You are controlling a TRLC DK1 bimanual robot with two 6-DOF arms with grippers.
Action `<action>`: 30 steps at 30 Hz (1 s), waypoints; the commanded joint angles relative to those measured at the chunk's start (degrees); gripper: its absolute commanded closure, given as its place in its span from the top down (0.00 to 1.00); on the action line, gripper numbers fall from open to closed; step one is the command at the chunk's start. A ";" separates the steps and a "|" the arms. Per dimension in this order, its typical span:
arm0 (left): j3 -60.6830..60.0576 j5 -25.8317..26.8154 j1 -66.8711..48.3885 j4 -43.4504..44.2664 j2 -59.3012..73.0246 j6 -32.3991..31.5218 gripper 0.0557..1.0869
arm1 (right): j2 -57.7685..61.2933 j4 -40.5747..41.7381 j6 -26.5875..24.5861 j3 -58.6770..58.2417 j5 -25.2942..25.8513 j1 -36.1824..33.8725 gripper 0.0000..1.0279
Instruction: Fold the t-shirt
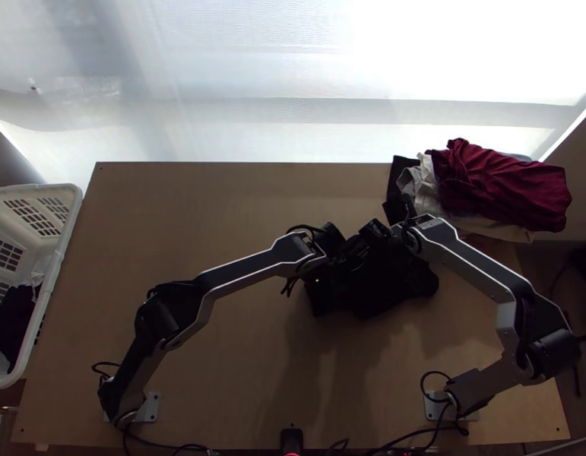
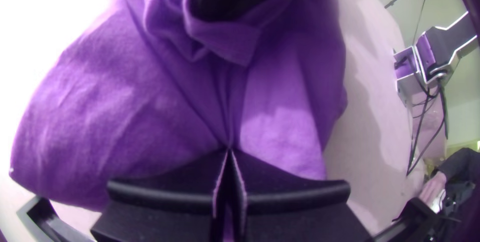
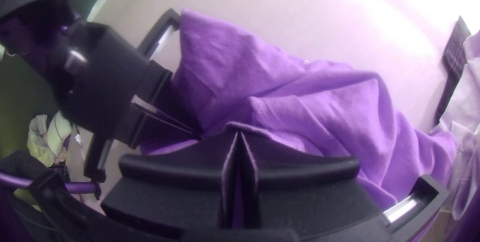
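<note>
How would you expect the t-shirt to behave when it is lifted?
The t-shirt is probably floppy, since creases fan out where the left gripper pinches it. It would likely hang unevenly, as its cloth lies bunched.

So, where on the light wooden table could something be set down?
Bare wood lies between the white plastic basket and left arm, and between the arms' bases. Crowded: right of centre, where both black grippers pinch the dark t-shirt, and under heaped red and pale clothes, far right corner.
</note>
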 commanded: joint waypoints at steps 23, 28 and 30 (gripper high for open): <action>-4.57 -4.05 -1.40 1.77 -2.43 1.88 0.05 | -9.07 -4.20 -22.53 -2.90 6.57 -41.27 0.03; -5.01 -4.05 -1.40 1.86 -2.60 2.05 0.05 | -16.10 -11.76 -18.57 1.23 5.78 -36.17 0.03; -5.62 -4.05 -1.49 2.12 -3.13 2.49 0.05 | -17.24 -12.55 -14.79 1.67 4.72 -30.90 0.03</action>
